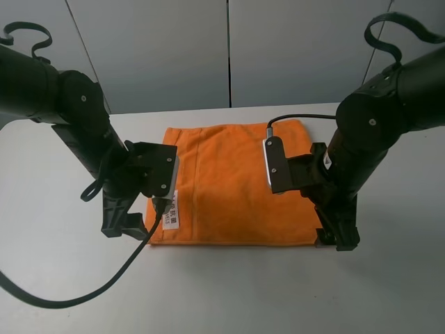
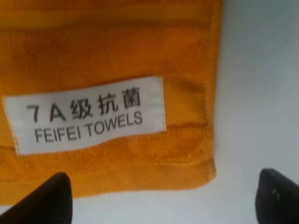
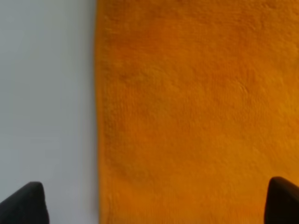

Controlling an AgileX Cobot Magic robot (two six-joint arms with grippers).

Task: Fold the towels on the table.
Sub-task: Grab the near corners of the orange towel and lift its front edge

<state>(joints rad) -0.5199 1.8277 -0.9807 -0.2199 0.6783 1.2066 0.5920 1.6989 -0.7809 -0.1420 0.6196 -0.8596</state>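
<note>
While the orange towel (image 1: 236,188) lies flat on the white surface (image 1: 62,278), the left hand (image 2: 166,198) and right hand (image 3: 156,200) wait open-fingered by its near corners (label (image 2: 86,114) by the left), poised to grasp; next, I judge, each must pinch an edge.

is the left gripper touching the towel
Cannot tell. Left wrist view shows the left gripper open astride the towel corner, but not its height; the high view doesn't either.
</note>
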